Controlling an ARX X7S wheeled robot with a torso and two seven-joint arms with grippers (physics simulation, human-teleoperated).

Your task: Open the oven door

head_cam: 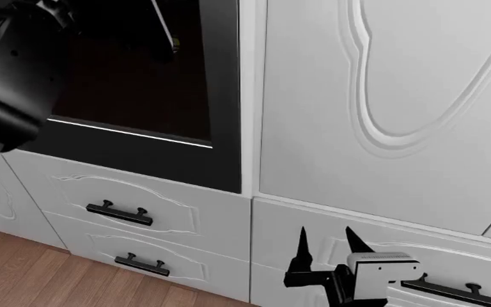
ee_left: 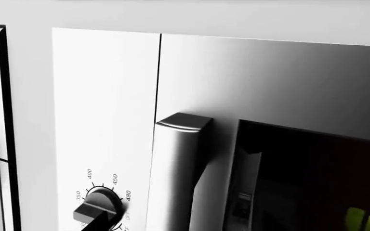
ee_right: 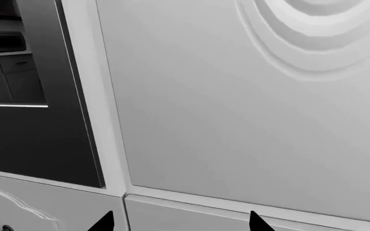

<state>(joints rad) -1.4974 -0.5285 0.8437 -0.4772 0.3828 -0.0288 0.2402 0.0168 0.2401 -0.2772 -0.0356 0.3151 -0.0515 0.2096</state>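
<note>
The oven door [head_cam: 143, 157] is the big black panel at the head view's upper left, with dark glass and a thin silver stripe [head_cam: 126, 131]. It stands flush with the white fronts around it. Its right edge also shows in the right wrist view, where the oven door [ee_right: 24, 139] lies left of the gripper. My right gripper [head_cam: 329, 248] hangs low, in front of a drawer under the carved cabinet door, open and empty, apart from the oven. My left arm [head_cam: 11, 70] crosses the door's upper left corner; its gripper runs out of the head view.
White drawer fronts with black bar handles [head_cam: 119, 213] sit below the oven. A carved white cabinet door [head_cam: 382, 102] fills the right. The left wrist view faces a silver appliance front with a vertical bar handle [ee_left: 175, 173], a temperature knob [ee_left: 101, 204] and a dark window [ee_left: 313, 183].
</note>
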